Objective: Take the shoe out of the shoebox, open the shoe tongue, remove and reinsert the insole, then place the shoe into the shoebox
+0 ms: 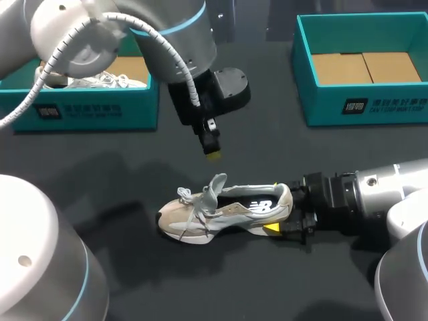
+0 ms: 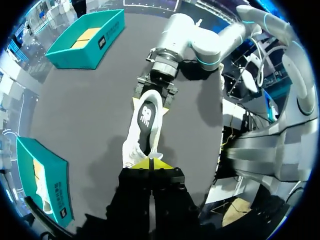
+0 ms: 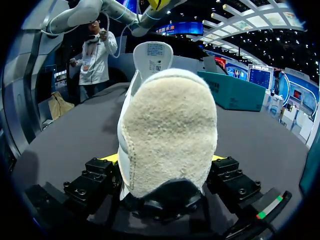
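A beige and white sneaker (image 1: 221,212) lies on its sole mid-table, toe toward my left. Its tongue (image 1: 217,184) stands upright, and the black insole (image 1: 257,202) shows inside. My right gripper (image 1: 282,214) comes in level from the right, one finger on each side of the heel. In the right wrist view the fuzzy heel (image 3: 167,135) fills the gap between the yellow tips of that gripper (image 3: 162,167). My left gripper (image 1: 214,154) hangs shut a little above the tongue, holding nothing. The left wrist view shows its tips (image 2: 152,164) pressed together over the sneaker (image 2: 142,130).
A teal shoebox (image 1: 87,110) at the back left holds another sneaker (image 1: 100,81). A second teal box (image 1: 361,103) at the back right shows only its cardboard floor. Dark bare tabletop (image 1: 100,200) surrounds the sneaker.
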`<state>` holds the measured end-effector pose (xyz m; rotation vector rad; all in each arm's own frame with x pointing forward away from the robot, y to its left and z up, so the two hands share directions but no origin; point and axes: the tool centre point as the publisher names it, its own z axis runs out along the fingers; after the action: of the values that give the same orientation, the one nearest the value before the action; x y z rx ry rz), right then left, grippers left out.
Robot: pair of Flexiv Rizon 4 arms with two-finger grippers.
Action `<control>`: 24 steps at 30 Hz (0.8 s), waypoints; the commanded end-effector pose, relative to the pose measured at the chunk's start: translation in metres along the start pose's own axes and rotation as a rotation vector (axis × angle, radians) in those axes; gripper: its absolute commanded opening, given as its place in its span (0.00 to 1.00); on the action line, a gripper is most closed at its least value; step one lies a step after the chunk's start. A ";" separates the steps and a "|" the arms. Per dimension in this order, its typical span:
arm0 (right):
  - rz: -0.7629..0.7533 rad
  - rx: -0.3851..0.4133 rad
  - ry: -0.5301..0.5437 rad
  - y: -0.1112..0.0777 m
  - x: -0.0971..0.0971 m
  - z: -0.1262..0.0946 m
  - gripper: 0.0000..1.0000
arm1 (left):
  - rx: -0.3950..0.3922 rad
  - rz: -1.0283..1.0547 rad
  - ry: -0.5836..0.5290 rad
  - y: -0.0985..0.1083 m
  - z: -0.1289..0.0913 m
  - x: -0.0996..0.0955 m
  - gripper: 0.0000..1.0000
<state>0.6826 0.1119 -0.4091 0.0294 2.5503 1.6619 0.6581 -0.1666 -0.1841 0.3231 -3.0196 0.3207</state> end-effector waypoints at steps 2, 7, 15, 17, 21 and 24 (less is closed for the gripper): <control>0.000 0.005 -0.001 0.000 0.001 -0.001 0.00 | 0.011 0.076 -0.055 -0.011 0.027 0.009 0.00; 0.000 0.005 -0.001 0.000 0.001 -0.001 0.00 | 0.066 0.153 -0.005 -0.021 0.041 0.005 0.00; 0.000 0.005 -0.001 0.000 0.001 -0.001 0.00 | 0.066 0.153 -0.005 -0.021 0.041 0.005 0.00; 0.000 0.005 -0.001 0.000 0.001 -0.001 0.00 | 0.066 0.153 -0.005 -0.021 0.041 0.005 0.00; 0.000 0.005 -0.001 0.000 0.001 -0.001 0.00 | 0.033 0.175 -0.053 -0.035 0.059 0.009 0.00; 0.000 0.005 -0.001 0.000 0.001 -0.001 0.00 | 0.007 0.194 -0.054 -0.045 0.072 0.010 0.00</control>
<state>0.6826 0.1118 -0.4092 0.0294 2.5503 1.6618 0.6521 -0.2012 -0.2321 0.0282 -3.1095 0.4040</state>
